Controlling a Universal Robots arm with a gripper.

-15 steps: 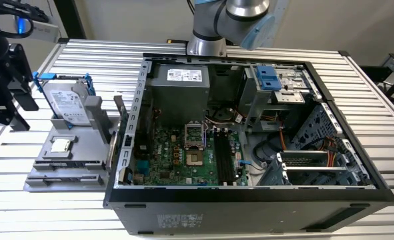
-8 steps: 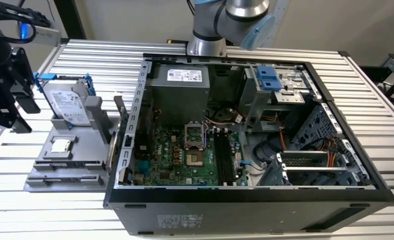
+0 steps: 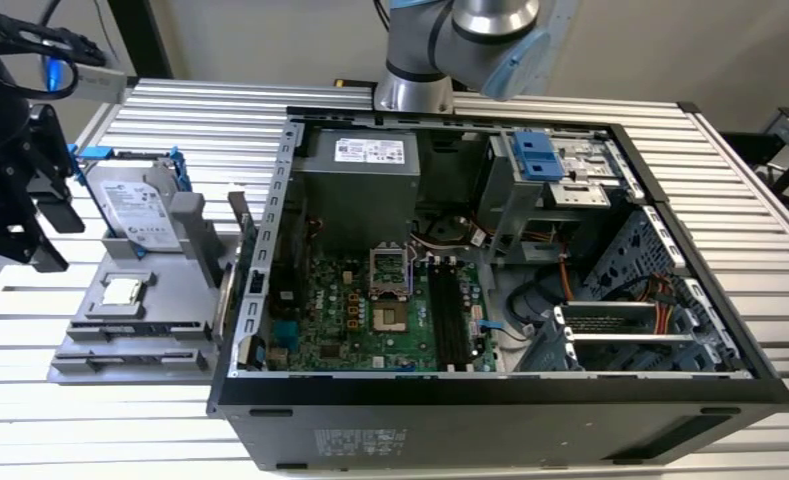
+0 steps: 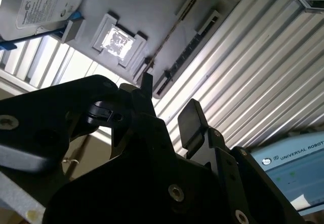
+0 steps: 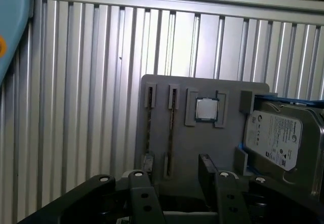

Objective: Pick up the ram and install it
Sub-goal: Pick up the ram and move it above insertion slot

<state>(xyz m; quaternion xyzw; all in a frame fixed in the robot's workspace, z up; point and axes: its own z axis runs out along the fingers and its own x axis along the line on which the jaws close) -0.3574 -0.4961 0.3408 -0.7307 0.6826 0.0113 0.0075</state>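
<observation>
Tool point(image 3: 47, 235): fingers apart, holding nothing.
Ram point(image 3: 134, 330): on edge in grey holder point(image 3: 167, 300), at tool's 5 o'clock in the exterior view.
Long axis: roughly 3-to-9 o'clock.

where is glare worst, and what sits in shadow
Second wrist view: glare washes out the processor chip on the grey tray; the gripper is a dark silhouette. First wrist view: the same chip is evenly lit. Exterior view: the computer case is dim inside, the table bright.
</observation>
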